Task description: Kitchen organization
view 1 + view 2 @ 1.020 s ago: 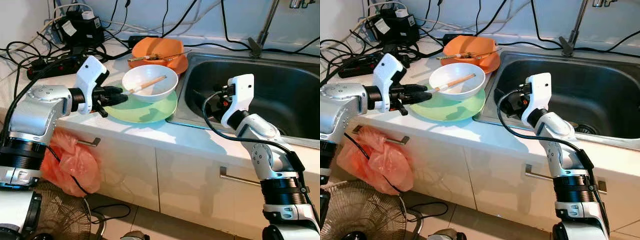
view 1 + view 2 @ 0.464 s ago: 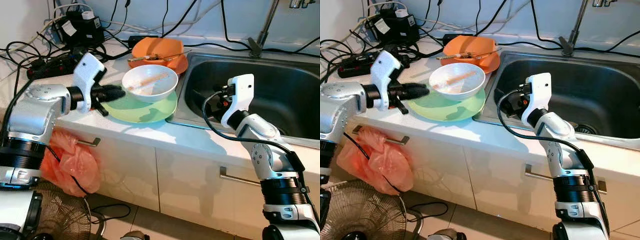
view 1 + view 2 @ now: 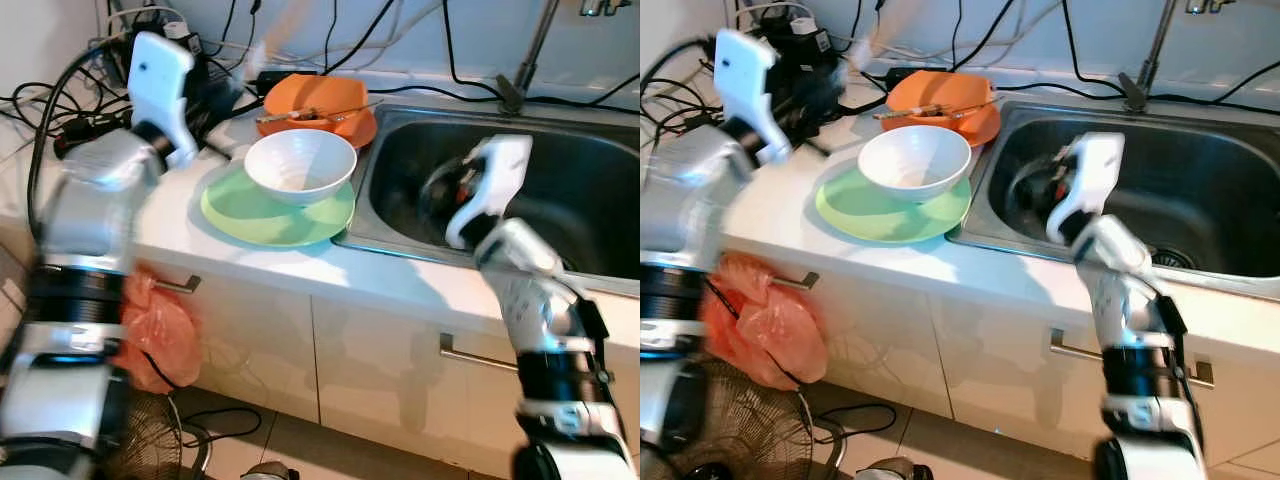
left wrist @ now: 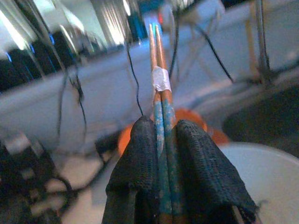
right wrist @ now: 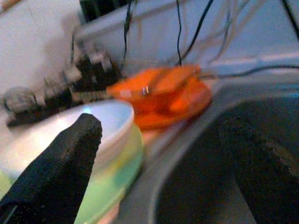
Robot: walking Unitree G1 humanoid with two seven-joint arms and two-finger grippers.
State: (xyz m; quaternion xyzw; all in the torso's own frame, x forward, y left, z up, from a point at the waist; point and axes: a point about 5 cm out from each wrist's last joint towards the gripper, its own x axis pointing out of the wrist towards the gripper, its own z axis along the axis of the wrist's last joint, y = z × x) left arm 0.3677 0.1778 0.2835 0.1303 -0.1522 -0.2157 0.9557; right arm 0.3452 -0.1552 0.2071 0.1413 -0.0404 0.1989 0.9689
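A white bowl stands on a green plate on the counter, left of the sink. Behind it an orange dish carries another pair of chopsticks across its rim. My left gripper is shut on a pair of taped chopsticks. It is raised above the counter, back left of the bowl, and blurred by motion. My right gripper hangs open over the left part of the sink, holding nothing; its fingers stand wide apart.
Black cables, power strips and an adapter crowd the counter's back left. The faucet base stands behind the sink. An orange plastic bag hangs from a drawer handle, with a fan on the floor below.
My left arm has swung up and back, lifting the chopsticks out of the white bowl. The right arm has shifted slightly over the sink and is blurred.
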